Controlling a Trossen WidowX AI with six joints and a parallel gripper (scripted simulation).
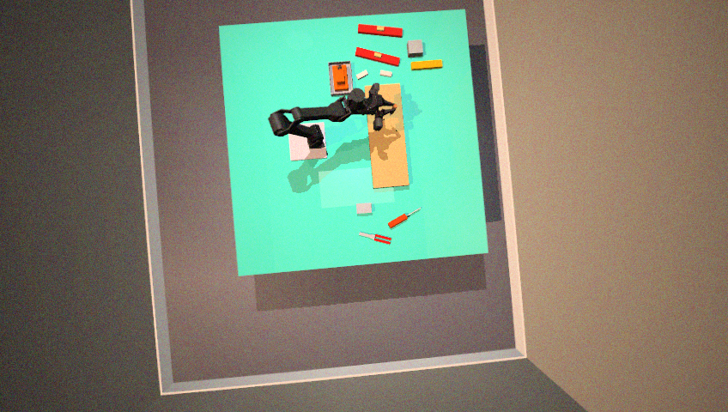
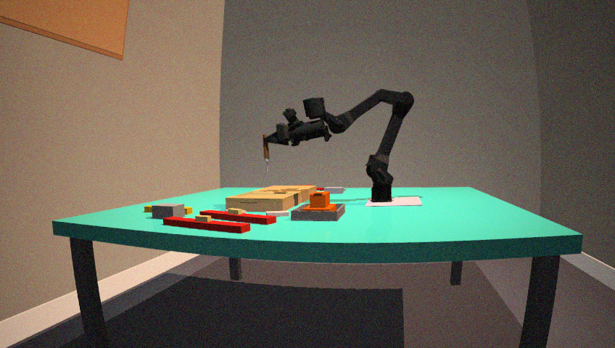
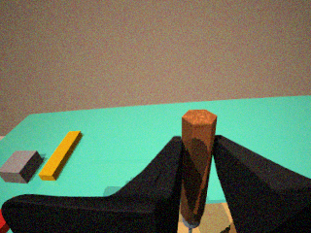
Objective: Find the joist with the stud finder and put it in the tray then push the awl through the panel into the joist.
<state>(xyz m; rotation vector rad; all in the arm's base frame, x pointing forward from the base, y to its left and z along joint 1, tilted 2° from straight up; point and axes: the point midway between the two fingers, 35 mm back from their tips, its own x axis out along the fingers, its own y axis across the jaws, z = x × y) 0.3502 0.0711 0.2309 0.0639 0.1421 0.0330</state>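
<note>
Fingers of the black hand (image 1: 392, 107) (image 2: 267, 138) (image 3: 198, 141) are clamped on the awl (image 1: 395, 106) (image 2: 265, 147) (image 3: 198, 165), nearly upright, tip down, above the panel (image 1: 394, 165) (image 2: 259, 203) (image 3: 217, 214). The arm (image 1: 318, 112) (image 2: 364, 106) rises, bends and reaches out. On the green desk (image 1: 276, 224) (image 2: 388, 230) (image 3: 131, 126), the stud finder (image 1: 339, 77) (image 2: 319, 200) sits in the tray (image 1: 330, 93) (image 2: 317, 214). Plain walls (image 1: 623, 168) (image 2: 379, 56) (image 3: 155, 49) surround it.

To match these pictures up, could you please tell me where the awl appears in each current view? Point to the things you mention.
Top: right of upper centre, the awl (image 1: 395, 106) (image 2: 265, 147) (image 3: 198, 160) over the wooden panel.
Exterior: left of centre, above the panel.
Wrist: right of centre, between the jaws.
Shared landmark: the yellow bar (image 1: 426, 64) (image 2: 188, 210) (image 3: 60, 155).
</note>
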